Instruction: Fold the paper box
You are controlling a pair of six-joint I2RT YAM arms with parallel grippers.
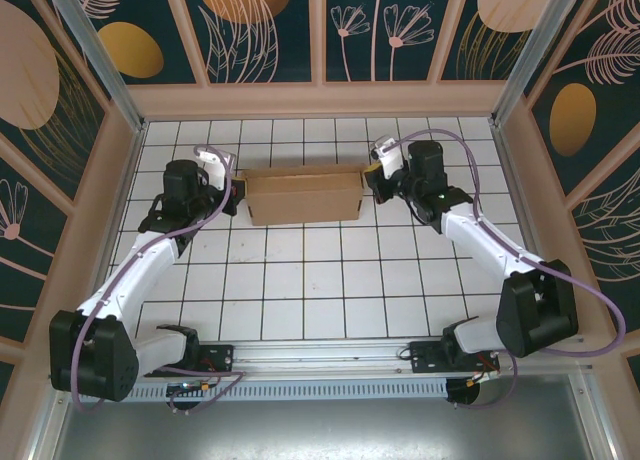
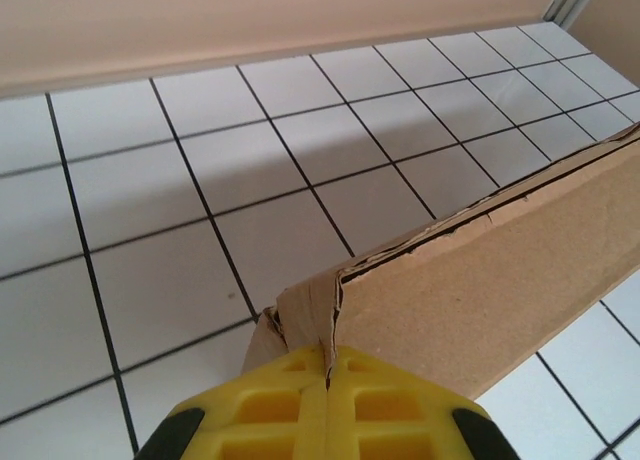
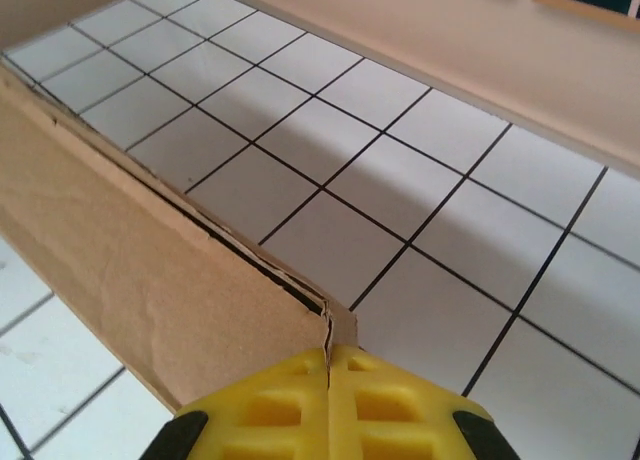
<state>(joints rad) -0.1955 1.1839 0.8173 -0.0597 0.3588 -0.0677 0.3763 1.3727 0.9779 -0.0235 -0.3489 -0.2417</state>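
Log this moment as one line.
left gripper: shut on paper box left end | right gripper: shut on right end | paper box: spanning between grippers over tiled table

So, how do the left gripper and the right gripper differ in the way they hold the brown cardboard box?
The yellow-fingered left gripper pinches the left end of the brown cardboard box; the yellow-fingered right gripper pinches its right end. Seen from the left gripper, the box wall runs away to the right; from the right gripper, it runs to the left. Shared: both are shut on a corner edge of the box.
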